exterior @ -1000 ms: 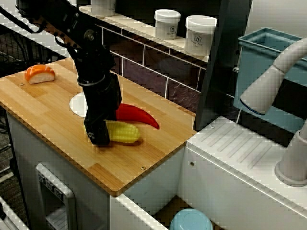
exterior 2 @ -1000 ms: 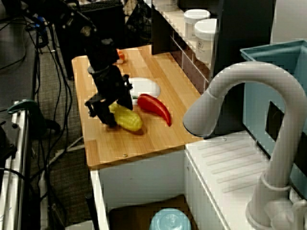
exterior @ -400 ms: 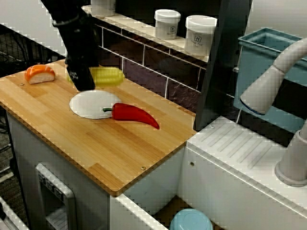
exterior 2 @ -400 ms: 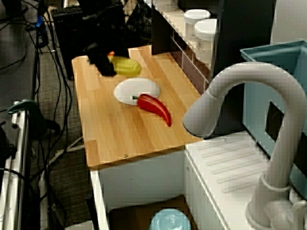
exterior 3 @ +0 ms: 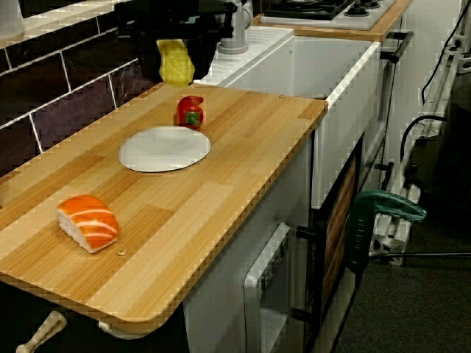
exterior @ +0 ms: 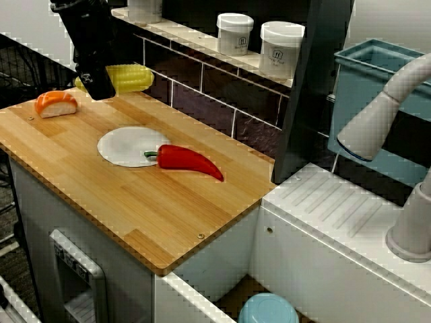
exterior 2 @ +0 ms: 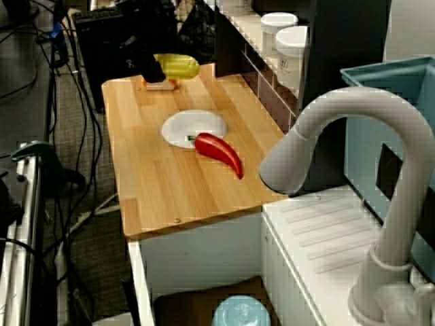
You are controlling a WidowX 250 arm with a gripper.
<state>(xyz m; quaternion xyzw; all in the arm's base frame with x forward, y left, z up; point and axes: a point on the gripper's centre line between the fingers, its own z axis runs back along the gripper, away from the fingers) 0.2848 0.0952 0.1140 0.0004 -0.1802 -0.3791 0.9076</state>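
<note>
My gripper (exterior: 95, 85) is shut on a yellow corn cob (exterior: 132, 77) and holds it in the air over the back left part of the wooden counter (exterior: 155, 215). In the view over the tap, the gripper (exterior 2: 151, 68) and the corn cob (exterior 2: 178, 66) hang in front of a salmon sushi piece (exterior 2: 162, 84). A white plate (exterior: 129, 146) lies flat on the counter, and a red pepper (exterior: 186, 160) rests with its stem end on the plate's rim. From the counter's end, the corn cob (exterior 3: 175, 63) hangs below the dark gripper, high above the plate (exterior 3: 164, 148).
The sushi piece (exterior: 56, 103) lies at the counter's left corner. White jars (exterior: 281, 48) stand on a ledge above the tiled back wall. A white sink unit with a grey tap (exterior: 387, 111) and a blue bin (exterior: 367, 81) is at the right. A blue bowl (exterior: 268, 311) sits below.
The gripper lifted the corn cob off the counter beside the red pepper and carried it up and toward the back left, over the plate. The plate is now uncovered.
</note>
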